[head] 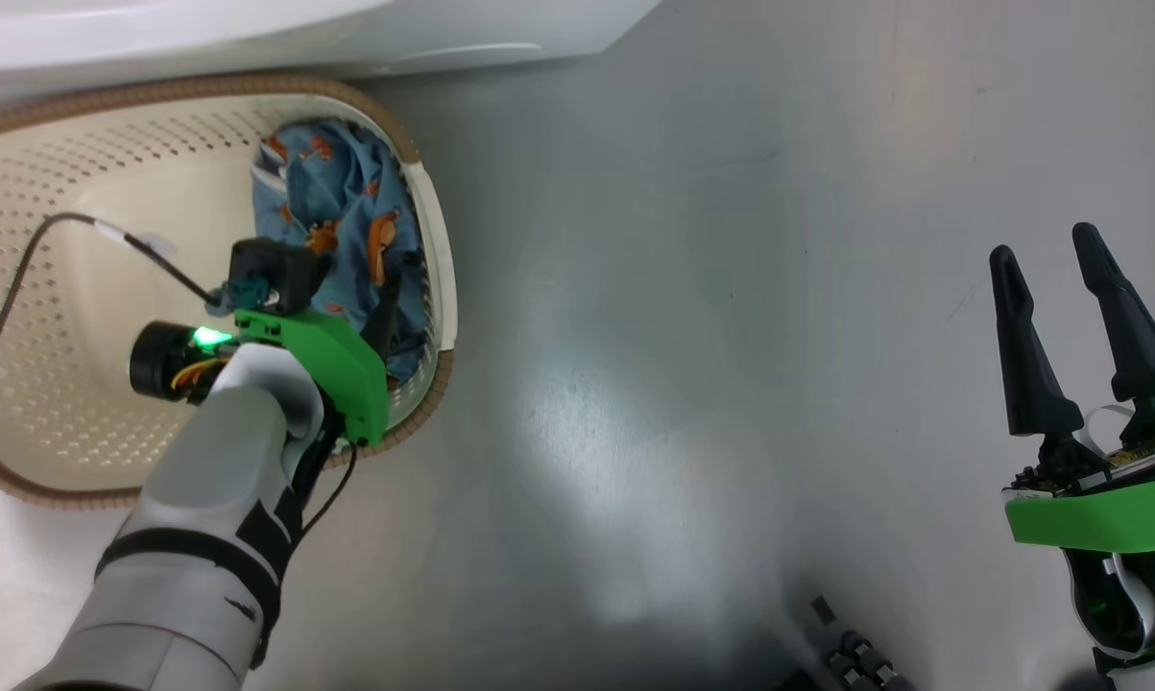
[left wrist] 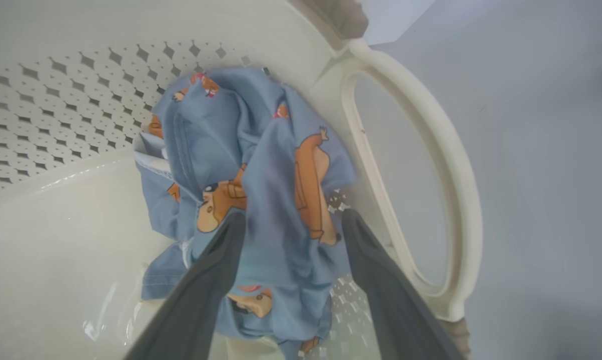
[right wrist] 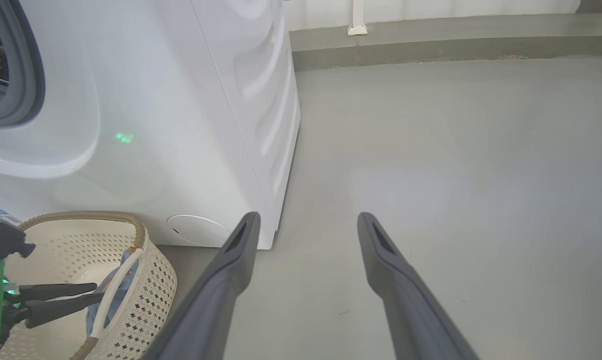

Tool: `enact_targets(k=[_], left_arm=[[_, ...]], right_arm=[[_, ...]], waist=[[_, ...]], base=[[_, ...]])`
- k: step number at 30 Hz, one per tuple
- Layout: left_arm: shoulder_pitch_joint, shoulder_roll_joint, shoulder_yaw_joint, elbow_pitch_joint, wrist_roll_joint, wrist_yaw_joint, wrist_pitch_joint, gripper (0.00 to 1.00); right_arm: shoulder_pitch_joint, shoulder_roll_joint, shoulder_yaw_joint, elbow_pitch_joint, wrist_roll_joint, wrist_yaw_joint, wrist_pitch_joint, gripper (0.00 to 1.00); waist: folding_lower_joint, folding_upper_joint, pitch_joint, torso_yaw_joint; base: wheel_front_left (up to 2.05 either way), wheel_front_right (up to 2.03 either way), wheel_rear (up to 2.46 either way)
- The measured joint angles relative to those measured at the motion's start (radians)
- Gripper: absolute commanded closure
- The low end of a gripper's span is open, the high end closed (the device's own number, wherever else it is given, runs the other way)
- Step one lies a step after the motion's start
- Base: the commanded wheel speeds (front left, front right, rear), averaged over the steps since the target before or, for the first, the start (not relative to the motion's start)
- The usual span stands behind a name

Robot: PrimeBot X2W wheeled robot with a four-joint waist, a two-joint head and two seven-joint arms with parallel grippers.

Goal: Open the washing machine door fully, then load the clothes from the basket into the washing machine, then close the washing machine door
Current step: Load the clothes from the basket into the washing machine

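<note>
Light blue clothes [left wrist: 260,150], printed with orange and brown cartoon figures, are lying bunched against one end wall of the cream basket [head: 59,288], just inside its looped side handle [left wrist: 456,175]. The left gripper [left wrist: 294,220] is reaching down into the basket with its two dark fingers spread wide. One finger is sitting on either side of a raised fold of the fabric. The fingers are straddling the cloth and are not pinching it. The green housing [head: 332,365] of the left wrist is hanging over the basket's brown woven-look rim.

The basket is standing on the grey floor [head: 731,336], just beside the lower front of the white washing machine [right wrist: 155,100]. The machine's grey rubber gasket [right wrist: 28,75] is curving along the upper left edge of the right wrist view, with the dark drum just showing behind it. A small green glint [right wrist: 124,137] is reflecting off the glossy front panel.

The right gripper [head: 1045,245] is hovering over bare floor, well apart from the basket and the clothes. Its fingers are also standing apart and are holding nothing.
</note>
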Motion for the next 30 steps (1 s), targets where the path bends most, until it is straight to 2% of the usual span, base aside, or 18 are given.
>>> enact_targets(k=[13,14,15,17,25,30], left_arm=[[-0.035,0.0,-0.03,0.026,-0.044,0.0,0.0,0.0],[-0.035,0.0,-0.035,0.026,-0.048,0.0,0.0,0.15],[-0.035,0.0,-0.04,0.026,-0.052,0.0,0.0,0.58],[-0.035,0.0,-0.051,0.026,-0.06,0.0,0.0,1.0],[-0.023,-0.001,-0.068,0.014,-0.116,0.0,0.0,1.0],[0.01,-0.001,-0.028,-0.018,-0.146,0.0,0.0,1.0]], right_arm=[[0.001,-0.001,-0.005,-0.03,-0.001,0.0,0.0,0.0],[0.002,-0.001,-0.007,-0.031,-0.001,0.0,0.0,0.0],[0.002,-0.001,-0.008,-0.032,-0.001,0.0,0.0,0.0],[0.002,-0.002,-0.013,-0.032,-0.001,0.0,0.0,0.0],[0.006,-0.009,-0.022,-0.032,-0.005,0.0,0.0,0.0],[0.029,-0.014,-0.021,-0.026,-0.005,0.0,0.0,0.0]], waist=[[0.0,0.0,0.038,-0.016],[0.0,0.0,0.037,-0.016],[0.0,0.0,0.035,-0.016],[0.0,0.0,0.029,-0.016],[-0.0001,0.0,-0.017,-0.004],[-0.0001,0.0,-0.055,0.011]], base=[[0.0,0.0,0.0],[0.0,0.0,0.0],[0.0,0.0,0.0],[0.0,0.0,0.0],[0.0,0.0,0.0],[0.0,0.0,0.0]])
